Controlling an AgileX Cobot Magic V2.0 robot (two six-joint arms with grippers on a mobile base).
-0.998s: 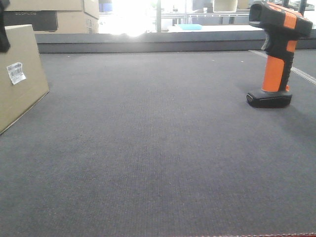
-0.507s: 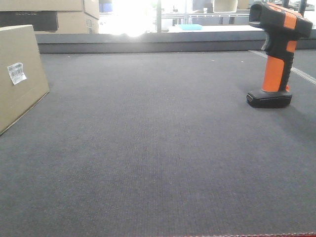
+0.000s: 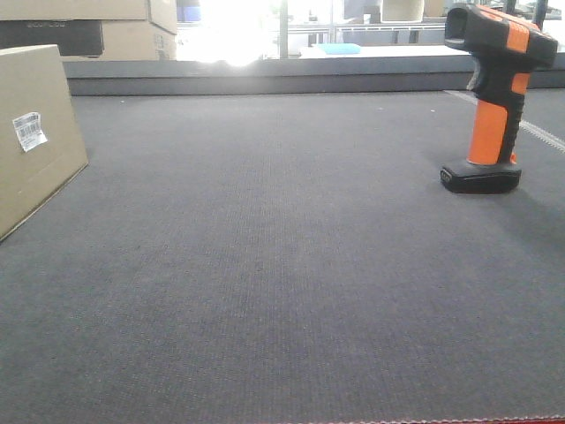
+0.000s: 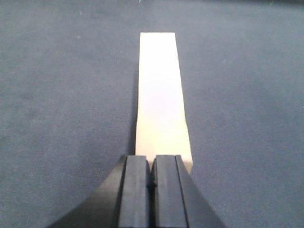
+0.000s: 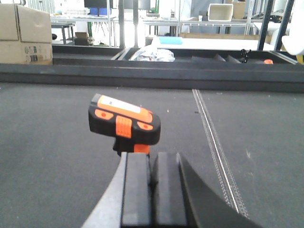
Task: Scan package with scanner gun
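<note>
A brown cardboard package (image 3: 31, 132) with a white barcode label (image 3: 29, 131) stands on the grey belt at the far left. Its narrow top edge (image 4: 160, 95) shows in the left wrist view, just beyond my left gripper (image 4: 152, 164), which is shut and empty above it. An orange and black scanner gun (image 3: 494, 97) stands upright on its base at the right. In the right wrist view the scanner gun (image 5: 124, 124) is just ahead of my right gripper (image 5: 151, 161), which is shut and empty. Neither gripper shows in the front view.
The grey carpeted belt (image 3: 282, 265) spans the front view, with a raised dark rim (image 3: 265, 84) at the back. Cardboard boxes (image 3: 106, 31) are stacked behind the rim at the back left. A stitched seam (image 5: 213, 142) runs along the belt right of the scanner.
A dark shape at the top left edge of the front view, above the package, has gone out of view. The package and the scanner have not moved.
</note>
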